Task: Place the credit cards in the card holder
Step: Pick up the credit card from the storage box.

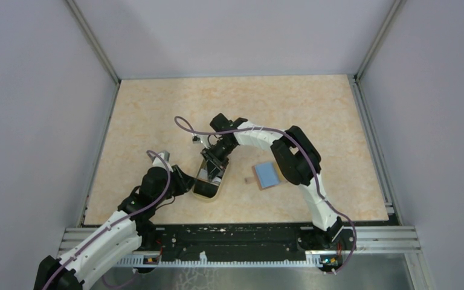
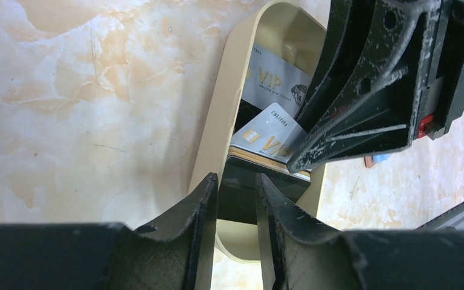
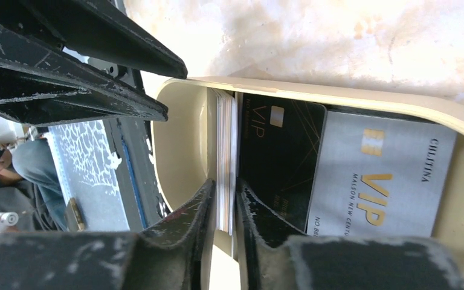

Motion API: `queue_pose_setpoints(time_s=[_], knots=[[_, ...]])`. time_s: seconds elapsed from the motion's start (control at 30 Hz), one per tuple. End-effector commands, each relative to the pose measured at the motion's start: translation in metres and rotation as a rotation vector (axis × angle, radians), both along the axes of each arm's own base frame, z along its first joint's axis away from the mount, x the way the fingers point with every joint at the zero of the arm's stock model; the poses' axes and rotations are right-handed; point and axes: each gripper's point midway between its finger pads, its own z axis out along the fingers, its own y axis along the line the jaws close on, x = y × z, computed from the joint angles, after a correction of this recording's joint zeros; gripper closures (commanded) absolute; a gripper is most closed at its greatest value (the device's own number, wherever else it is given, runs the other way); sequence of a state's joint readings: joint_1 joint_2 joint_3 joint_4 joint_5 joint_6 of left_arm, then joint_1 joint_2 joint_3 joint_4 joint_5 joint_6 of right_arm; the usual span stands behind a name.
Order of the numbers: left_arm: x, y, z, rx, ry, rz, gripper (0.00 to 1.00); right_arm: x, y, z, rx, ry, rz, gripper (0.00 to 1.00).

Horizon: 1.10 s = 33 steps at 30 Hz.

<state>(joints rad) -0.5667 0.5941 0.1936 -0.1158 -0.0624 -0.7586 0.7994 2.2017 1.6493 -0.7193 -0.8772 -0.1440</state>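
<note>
Your right pincer [image 3: 225,190] pinches credit cards [image 3: 223,139] stood on edge in the dish [image 3: 178,133], easier to nip than flat ones, while your left pincer [image 2: 235,181], grip unclear, seems to brace its near rim; the card holder [image 1: 267,176] lies open nearby, right.

A robot lab's test cell: plain pale walls [image 1: 30,90] close in three sides, aluminium posts [image 1: 93,39] run up the back corners, and two arms [image 1: 260,138] trailing purple cables [image 1: 184,124] are bolted to a black rail [image 1: 229,235] at the near edge of a marble-look table [image 1: 157,109]; the right wrist view shows what looks like a seated person [image 3: 27,163] beyond
</note>
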Motion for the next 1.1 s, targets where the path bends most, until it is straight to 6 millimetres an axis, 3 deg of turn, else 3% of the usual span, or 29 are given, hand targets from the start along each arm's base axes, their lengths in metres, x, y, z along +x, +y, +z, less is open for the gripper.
queue_pose_setpoints(time_s=[0.0,0.1,0.27,0.47,0.6,0.7,0.87,1.07], knots=[[0.001,0.0,0.007,0.001,-0.013,-0.002,0.64,0.016,0.006,0.026,0.075,-0.062,-0.021,0.87],[0.001,-0.001,0.012,-0.006,-0.023,-0.007,0.64,0.025,0.003,0.029,0.077,-0.098,-0.038,1.0],[0.0,-0.007,0.029,-0.045,-0.082,-0.045,0.57,0.036,0.001,0.046,0.135,-0.169,-0.053,1.0],[-0.009,-0.022,0.057,-0.14,-0.203,-0.148,0.39,0.041,-0.002,0.08,0.265,-0.245,-0.025,1.0],[-0.017,-0.035,0.075,-0.23,-0.316,-0.241,0.2,0.035,-0.011,0.109,0.384,-0.228,0.04,1.0],[-0.027,-0.045,0.088,-0.291,-0.394,-0.318,0.11,0.032,-0.019,0.128,0.458,-0.21,0.069,1.0],[-0.042,-0.054,0.106,-0.331,-0.593,-0.448,0.13,0.022,-0.04,0.165,0.582,-0.182,0.11,1.0],[-0.077,-0.054,0.137,-0.447,-0.907,-0.582,0.15,-0.023,-0.072,0.175,0.638,-0.186,0.227,1.0]])
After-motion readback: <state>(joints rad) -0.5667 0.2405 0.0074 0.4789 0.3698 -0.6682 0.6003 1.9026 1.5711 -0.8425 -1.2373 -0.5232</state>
